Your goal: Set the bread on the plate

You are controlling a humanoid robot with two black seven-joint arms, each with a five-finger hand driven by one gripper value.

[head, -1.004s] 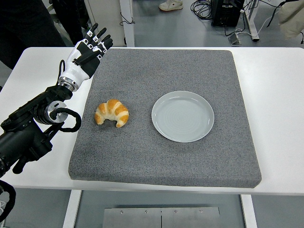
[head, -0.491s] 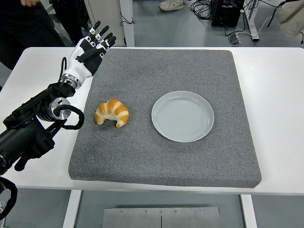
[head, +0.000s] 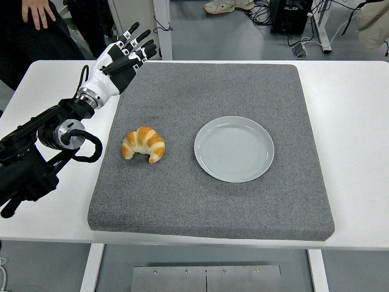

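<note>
Bare grey mat (head: pixel 182 194) all round croissant (head: pixel 143 145), plate (head: pixel 234 149) just right (apart), nothing overhead

Grey felt mat (head: pixel 243 201) covering my white table (head: pixel 358 121), person's hand (head: pixel 37 11) and dark clothing top left, shoes (head: pixel 228 5) and cables (head: pixel 261 11) on the floor beyond, black box (head: pixel 290 15) top right

Left arm (head: pixel 36 158) cut off at left edge; person's hand (head: pixel 37 11) cropped at top
</note>
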